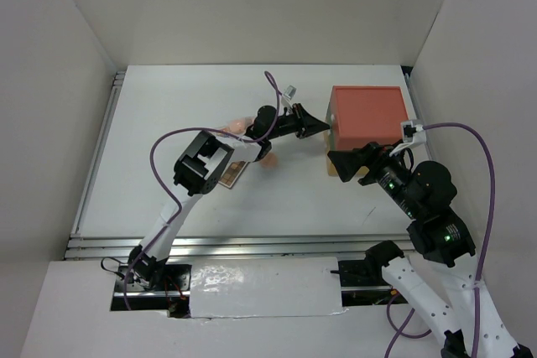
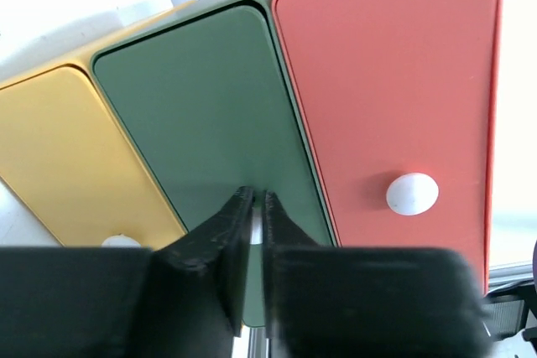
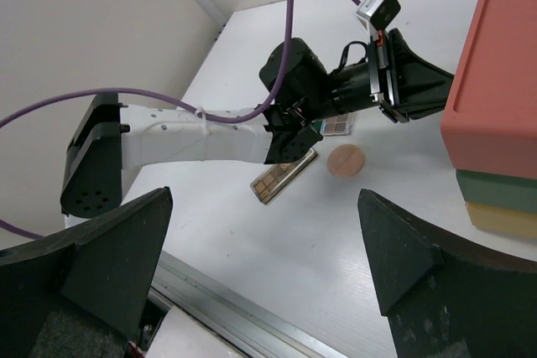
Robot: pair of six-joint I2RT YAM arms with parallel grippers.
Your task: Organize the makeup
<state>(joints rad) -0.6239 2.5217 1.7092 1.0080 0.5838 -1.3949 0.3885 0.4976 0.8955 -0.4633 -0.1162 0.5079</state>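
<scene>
Opening step: narrow left gripper (image 2: 258, 200) pinch on centre-frame dark green plastic drawer (image 2: 201, 98), right gripper (image 3: 264, 199) wide; next, likely straight outward pull.

A box (image 1: 367, 113) stands on the far right part of a white table (image 1: 168, 123), near the right wall (image 1: 478, 31). It has three drawers stacked: the red drawer (image 2: 394, 81) on top, the green drawer (image 2: 210, 106) in the middle, the yellow drawer (image 2: 67, 157) at the bottom. The red one carries a round white knob (image 2: 412, 193). Metal rails (image 1: 235, 246) run along the near table edge.
</scene>
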